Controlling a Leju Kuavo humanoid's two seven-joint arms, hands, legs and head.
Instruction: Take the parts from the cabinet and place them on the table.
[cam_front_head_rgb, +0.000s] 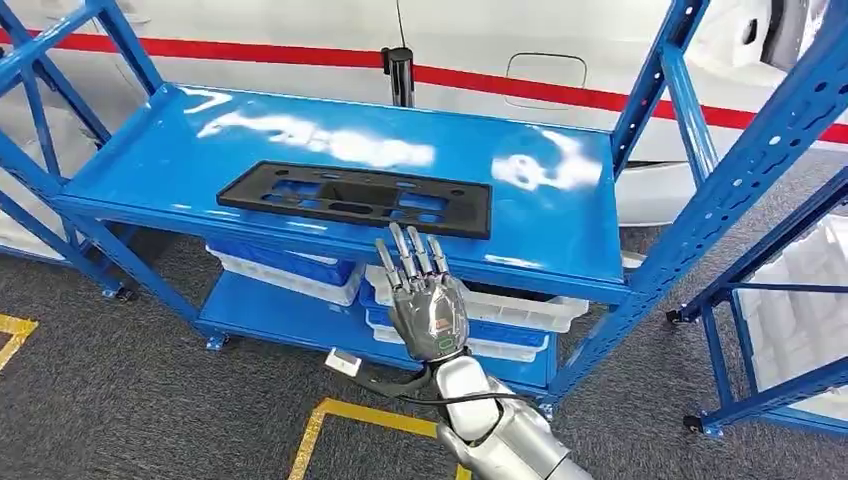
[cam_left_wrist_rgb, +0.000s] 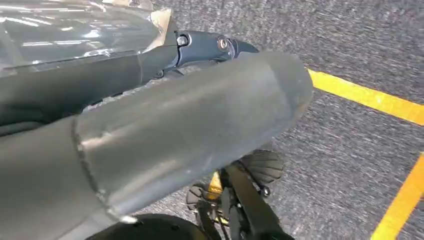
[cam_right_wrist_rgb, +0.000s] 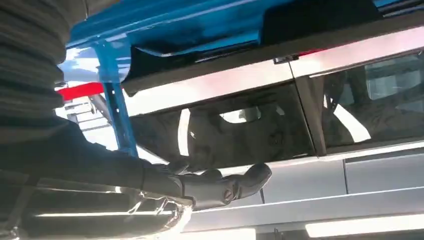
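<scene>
1. Blue cabinet (cam_front_head_rgb: 560, 215): metal shelving across the middle of my head view, glossy upper shelf, lower shelf beneath.
2. Black part (cam_front_head_rgb: 355, 198): flat, long plastic panel with cut-outs, lying on the upper shelf near its front edge, left of centre.
3. White trays (cam_front_head_rgb: 300, 280): stacked with blue ones on the lower shelf, under the part.
4. Right hand (cam_front_head_rgb: 428, 300): I see it raised in front of the shelf edge, palm away, fingers straight and apart, holding nothing; fingertips just below the part's right end, not touching.
5. Left hand (cam_left_wrist_rgb: 150, 135): blurred in the wrist view above grey floor (cam_left_wrist_rgb: 360, 45) with yellow lines; I cannot tell its state.
6. White vehicle (cam_front_head_rgb: 480, 50): behind the cabinet and a red barrier belt.
</scene>
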